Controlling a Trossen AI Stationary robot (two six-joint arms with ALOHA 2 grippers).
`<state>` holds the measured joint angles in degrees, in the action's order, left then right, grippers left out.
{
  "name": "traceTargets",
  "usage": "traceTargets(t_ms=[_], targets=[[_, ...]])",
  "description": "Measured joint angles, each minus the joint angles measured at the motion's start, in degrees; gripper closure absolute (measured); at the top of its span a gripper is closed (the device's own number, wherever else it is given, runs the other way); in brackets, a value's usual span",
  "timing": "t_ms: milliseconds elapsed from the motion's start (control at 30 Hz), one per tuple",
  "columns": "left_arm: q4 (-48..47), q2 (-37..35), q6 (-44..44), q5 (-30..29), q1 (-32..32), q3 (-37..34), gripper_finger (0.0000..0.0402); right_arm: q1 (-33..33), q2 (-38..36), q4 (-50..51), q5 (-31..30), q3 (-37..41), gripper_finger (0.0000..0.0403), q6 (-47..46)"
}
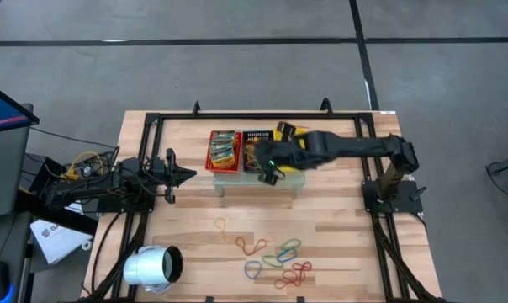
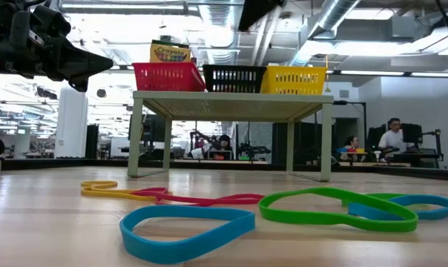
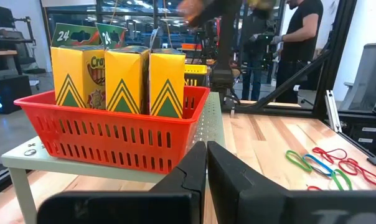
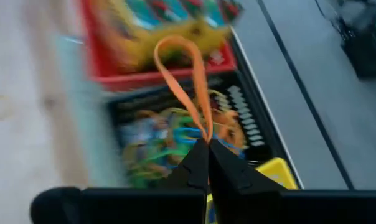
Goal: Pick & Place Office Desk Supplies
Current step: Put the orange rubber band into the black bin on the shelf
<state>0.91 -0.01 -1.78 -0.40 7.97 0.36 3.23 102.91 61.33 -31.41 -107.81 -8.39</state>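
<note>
My right gripper [image 4: 208, 144] hovers over the black basket [image 4: 175, 134] on the small stand [image 1: 258, 183], shut on an orange rubber band [image 4: 188, 74]. The black basket holds several coloured bands. Beside it, the red basket [image 1: 224, 151] holds yellow-green printed packets [image 3: 122, 74]. More rubber bands [image 1: 275, 257] lie flat on the near part of the table, shown close up in the low view as blue [image 2: 187, 226] and green [image 2: 335, 208] loops. My left gripper [image 1: 185, 175] waits shut at the table's left, level, pointing at the stand. My right gripper pinches one end of the orange band [image 4: 205, 132] between its two fingertips, both strands pressed together. The fingers slant downward from the table's right side. The rest of the loop reaches out past the fingertips, lifted clear above the black basket.
A yellow basket [image 2: 294, 79] stands at the right end of the stand, partly under my right arm in the high view. A white cylinder [image 1: 153, 268] lies at the table's near left. A lone yellow band [image 1: 221, 225] lies in front of the stand. People stand in the room beyond the table.
</note>
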Motion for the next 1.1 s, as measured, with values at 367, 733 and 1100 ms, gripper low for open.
traceTargets(t_ms=[367,733,1100], targets=[[0.0,0.0,-0.01,0.0,0.0,0.0,0.0394,-8.37,5.26,4.12,1.8,0.09,0.0392,1.34],[0.0,0.0,-0.02,0.0,0.0,0.0,0.0394,-8.41,4.84,5.77,1.93,0.06,0.0306,1.49],[0.0,0.0,-0.02,0.0,0.0,0.0,0.0394,-8.32,4.86,5.95,11.11,0.05,0.0256,2.73]])
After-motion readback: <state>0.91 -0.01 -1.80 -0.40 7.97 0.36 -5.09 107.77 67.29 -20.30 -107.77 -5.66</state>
